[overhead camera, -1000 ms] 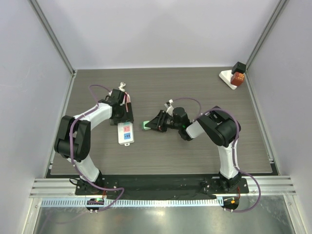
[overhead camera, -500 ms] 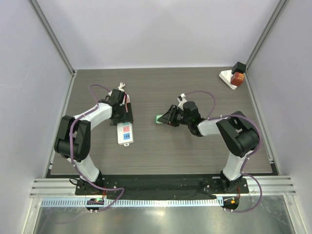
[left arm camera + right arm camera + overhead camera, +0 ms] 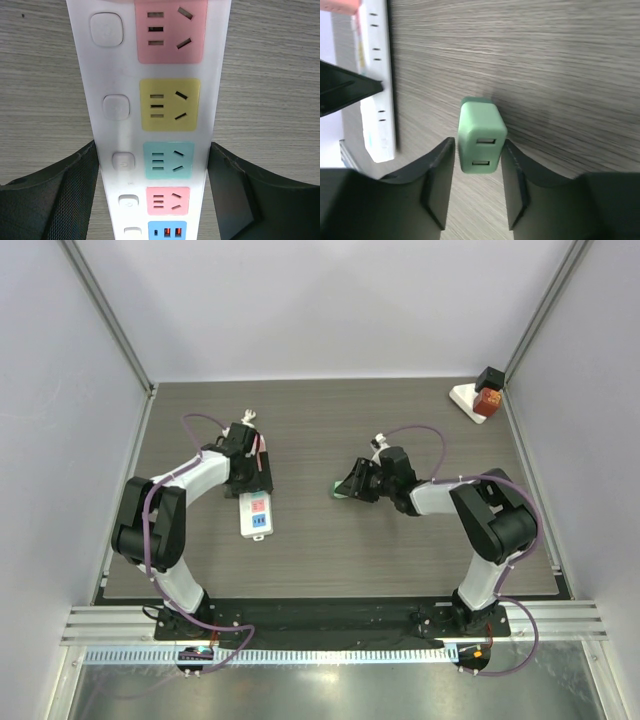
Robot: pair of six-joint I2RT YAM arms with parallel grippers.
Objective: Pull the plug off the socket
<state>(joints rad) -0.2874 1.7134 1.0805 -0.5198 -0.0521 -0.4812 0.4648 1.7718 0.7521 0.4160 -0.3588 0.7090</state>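
Note:
The white power strip point(image 3: 258, 512) with coloured sockets lies on the dark wooden table, left of centre. My left gripper point(image 3: 250, 472) is shut on its far part. In the left wrist view both fingers point(image 3: 75, 185) press the sides of the strip point(image 3: 150, 115), and every socket in view is empty. The green USB plug point(image 3: 340, 490) lies on the table mid-right, clear of the strip. In the right wrist view the plug point(image 3: 480, 135) sits between the fingers of my right gripper point(image 3: 478, 145), with a thin gap on the left side. The strip point(image 3: 375, 75) shows at upper left.
A white base carrying a red block and a black block point(image 3: 480, 397) stands in the back right corner. Grey walls close the table on three sides. The arms' cables loop over the table near each wrist.
My right gripper has carried the green plug to the right, away from the power strip, and lowered it to the table. The left gripper and the strip have not moved.

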